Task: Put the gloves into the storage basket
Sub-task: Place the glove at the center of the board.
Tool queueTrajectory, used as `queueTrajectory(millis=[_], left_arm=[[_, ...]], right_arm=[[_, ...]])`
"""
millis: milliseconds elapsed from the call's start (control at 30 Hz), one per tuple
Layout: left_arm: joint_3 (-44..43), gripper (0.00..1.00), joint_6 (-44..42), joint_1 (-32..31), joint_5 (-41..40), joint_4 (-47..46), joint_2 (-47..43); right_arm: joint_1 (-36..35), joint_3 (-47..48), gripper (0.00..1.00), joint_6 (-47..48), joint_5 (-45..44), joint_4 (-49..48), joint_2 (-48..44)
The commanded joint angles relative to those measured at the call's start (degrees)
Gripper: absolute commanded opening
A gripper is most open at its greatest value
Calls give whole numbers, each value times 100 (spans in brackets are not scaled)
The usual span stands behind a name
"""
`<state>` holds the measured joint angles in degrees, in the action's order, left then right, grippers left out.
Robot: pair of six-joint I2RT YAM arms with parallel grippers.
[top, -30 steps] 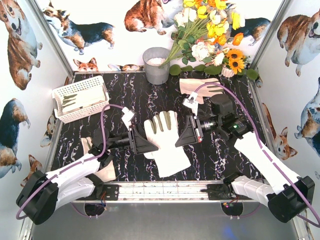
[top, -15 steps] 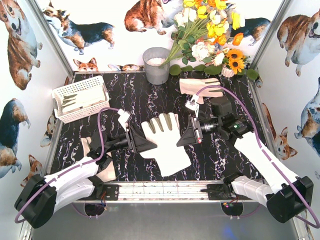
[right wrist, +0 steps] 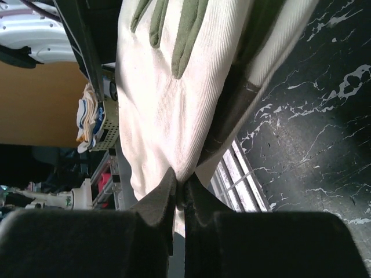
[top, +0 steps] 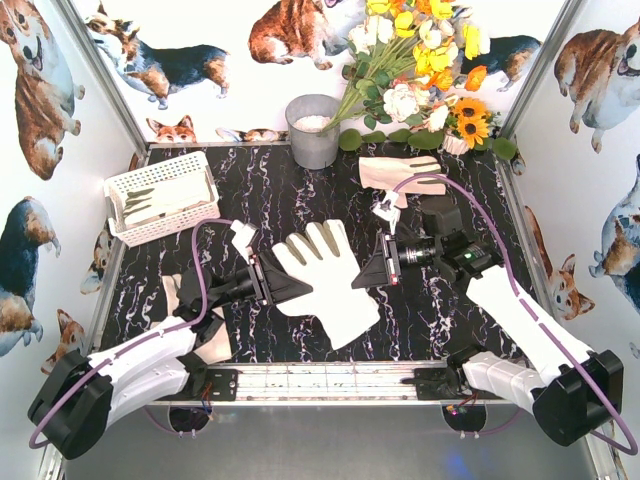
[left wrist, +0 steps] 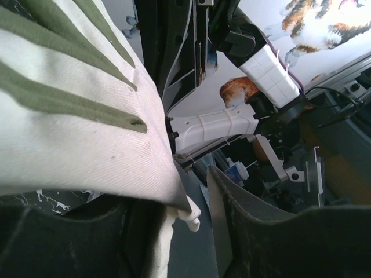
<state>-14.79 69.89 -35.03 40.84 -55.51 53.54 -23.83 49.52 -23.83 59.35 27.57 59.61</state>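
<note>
Holding the cream-white, green-patched fabric glove (top: pixel 322 285) clenched by one edge, the right pincer (top: pixel 360 280) offers it, seemingly for handover; the left pincer (top: pixel 300 290) straddles the opposite edge, jaws not yet clamped.

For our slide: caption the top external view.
Right gripper pinches one edge of a cream-white fabric glove; left gripper brackets the opposite edge.

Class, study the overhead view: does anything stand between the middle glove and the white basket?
No object does. Bare table separates the glove from the basket; only the left gripper and its purple cable sit on that side.
</note>
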Motion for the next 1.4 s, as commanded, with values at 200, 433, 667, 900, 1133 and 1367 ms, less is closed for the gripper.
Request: queueTrajectory(millis=[200, 433, 667, 900, 1133, 1367], left_arm=[[78, 11, -430, -31, -679, 881, -433], [-130, 0, -993, -22, -1167, 2387, -741], [-248, 0, -1272, -13, -1373, 3151, -1047], [-476, 0, -1633, -13, -1875, 4155, -895], [-695, 0, -2066, -15, -2301, 4703, 182], [-732, 0, -2415, -20, -2470, 4458, 1256]], right_arm=[[58, -120, 0, -388, 85, -946, -158], [63, -194, 0, -474, 143, -1109, -209], [61, -267, 0, -509, -165, -1180, -221], [-44, -303, 0, -420, -1201, -847, -67], [-358, -449, 0, -467, -2236, -594, 1148], [-281, -837, 1, -365, -1925, -1625, 2062]])
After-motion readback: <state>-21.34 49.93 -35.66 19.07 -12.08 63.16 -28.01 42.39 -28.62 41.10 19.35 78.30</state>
